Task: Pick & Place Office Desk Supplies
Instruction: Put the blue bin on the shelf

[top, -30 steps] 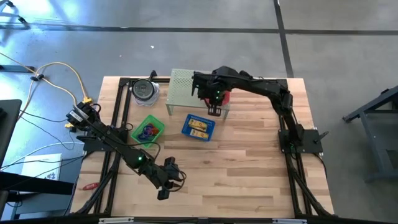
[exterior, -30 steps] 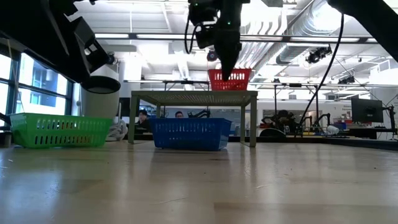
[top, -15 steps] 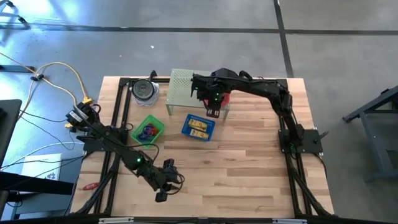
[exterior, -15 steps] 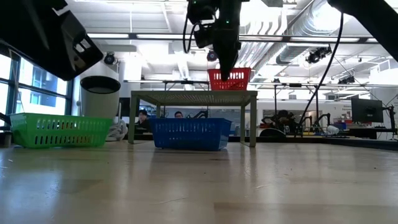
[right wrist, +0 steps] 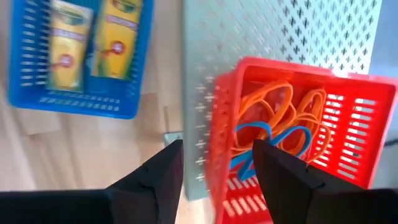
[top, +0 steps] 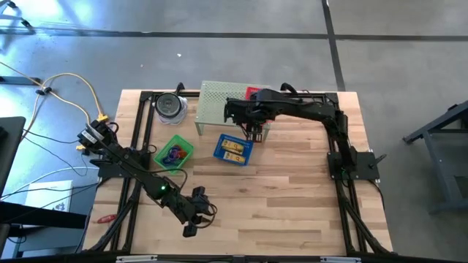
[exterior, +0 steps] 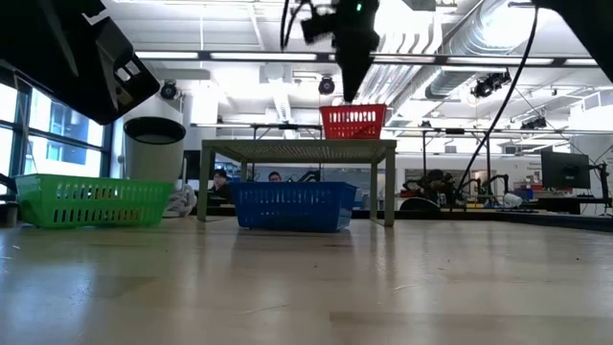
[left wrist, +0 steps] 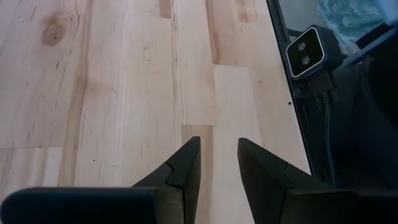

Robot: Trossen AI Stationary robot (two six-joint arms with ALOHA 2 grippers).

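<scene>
Above the perforated metal shelf (right wrist: 323,31), my right gripper (right wrist: 217,168) hangs, fingers apart, empty. Orange and blue rubber bands (right wrist: 280,127) lie in the red plastic basket (right wrist: 367,124) below. Release step looks done; next, fetch another item. Left gripper (left wrist: 214,165) idles, slightly parted, over the bench (left wrist: 112,93).

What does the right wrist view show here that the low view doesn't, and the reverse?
Only the right wrist view: orange and blue band loops inside the red plastic basket, and yellow boxes in the blue plastic basket.
Only the low view: the green plastic basket and the room behind.
Both: the red and blue baskets, the perforated metal stand, and the open right hand.
</scene>
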